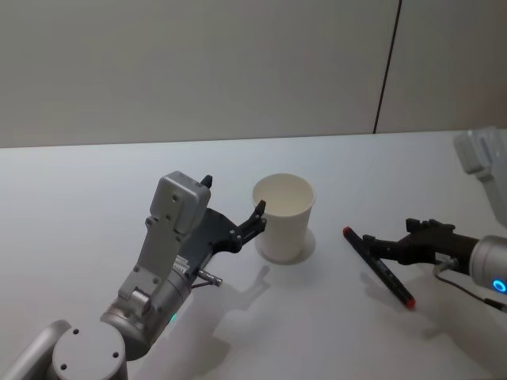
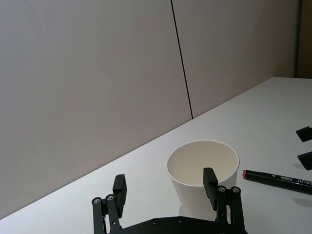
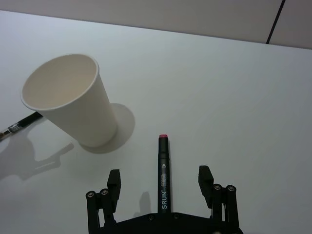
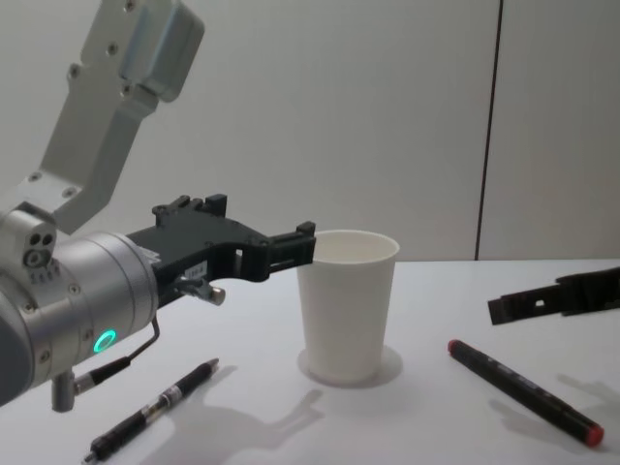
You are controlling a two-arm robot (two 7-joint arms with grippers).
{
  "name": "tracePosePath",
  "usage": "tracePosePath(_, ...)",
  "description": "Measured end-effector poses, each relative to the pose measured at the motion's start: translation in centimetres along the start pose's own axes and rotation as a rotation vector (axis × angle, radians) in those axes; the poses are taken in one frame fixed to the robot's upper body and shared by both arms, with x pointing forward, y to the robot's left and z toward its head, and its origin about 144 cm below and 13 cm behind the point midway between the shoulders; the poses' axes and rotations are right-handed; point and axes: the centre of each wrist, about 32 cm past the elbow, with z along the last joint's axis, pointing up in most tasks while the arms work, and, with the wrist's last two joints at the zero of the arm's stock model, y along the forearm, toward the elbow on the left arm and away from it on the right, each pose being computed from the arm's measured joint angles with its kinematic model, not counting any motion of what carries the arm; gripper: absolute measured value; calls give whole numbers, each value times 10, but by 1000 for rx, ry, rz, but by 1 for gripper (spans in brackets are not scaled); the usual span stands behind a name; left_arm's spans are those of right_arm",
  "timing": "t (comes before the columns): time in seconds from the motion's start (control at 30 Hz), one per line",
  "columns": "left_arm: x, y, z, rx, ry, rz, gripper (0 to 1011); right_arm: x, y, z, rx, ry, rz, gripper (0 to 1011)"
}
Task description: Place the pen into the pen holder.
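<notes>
The pen holder (image 1: 283, 215) (image 4: 346, 305), a white paper cup, stands upright mid-table. A black pen with red ends (image 1: 379, 267) (image 3: 163, 178) (image 4: 523, 389) lies flat on the table to the cup's right. My right gripper (image 1: 388, 233) (image 3: 159, 179) is open low over it, one finger on each side, not touching it. To the cup's left my left gripper (image 1: 234, 198) (image 2: 165, 184) (image 4: 266, 232) is open. One of its fingertips (image 2: 209, 180) is right at the cup's rim (image 2: 202, 161), and I cannot tell whether it touches.
A second, slimmer black pen (image 4: 155, 409) (image 3: 19, 126) lies on the table left of the cup, under my left arm. The white table (image 1: 333, 332) ends at a grey wall (image 1: 238, 63) behind.
</notes>
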Motion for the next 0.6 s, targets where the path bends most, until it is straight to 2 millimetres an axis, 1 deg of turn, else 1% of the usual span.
tracePosePath(0.2,0,0,0,0,0,0,1000,3,10,11,-62,3,20,1001)
tracePosePath(0.6,0,0,0,0,0,0,1000,8,26,27,-132,-4,40,1001)
